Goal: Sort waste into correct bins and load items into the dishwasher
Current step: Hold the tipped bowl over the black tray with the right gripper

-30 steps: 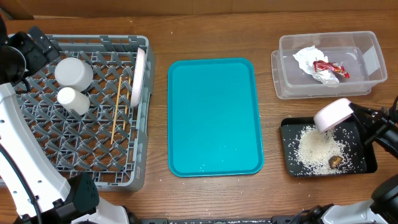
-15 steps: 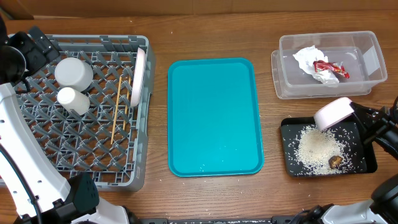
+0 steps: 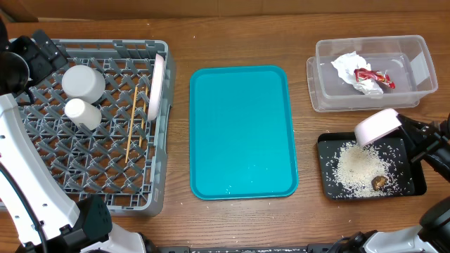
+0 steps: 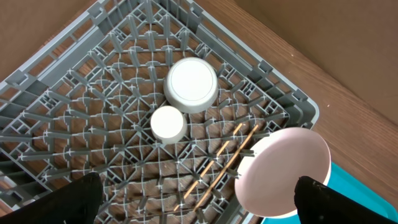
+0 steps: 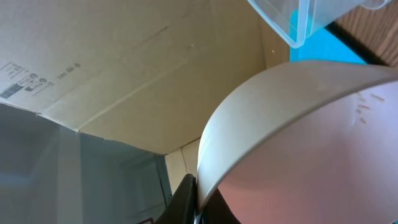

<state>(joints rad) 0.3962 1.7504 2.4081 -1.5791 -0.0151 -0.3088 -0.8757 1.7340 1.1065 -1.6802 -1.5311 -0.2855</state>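
Right gripper (image 3: pixel 403 126) at right edge, pinched tight on rim of small white bowl (image 3: pixel 377 128), tilted just above black tray (image 3: pixel 416 185) holding rice grains (image 3: pixel 355 167) and brown scrap (image 3: pixel 380 182). Above: clear tub (image 3: pixel 318 98) with napkin (image 3: pixel 345 65), wrapper (image 3: pixel 374 76). Centre: teal tray (image 3: pixel 242 133). Upper left: left gripper (image 3: pixel 39 49), fingers apart, over grey rack (image 3: pixel 160 179).

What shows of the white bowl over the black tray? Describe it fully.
The small white bowl is round and plain, and looks smooth with a pinkish sheen. It hangs tilted over the far edge of the black tray, above the scattered white grains. The right gripper is shut on its rim; a few grains cling to its inside.
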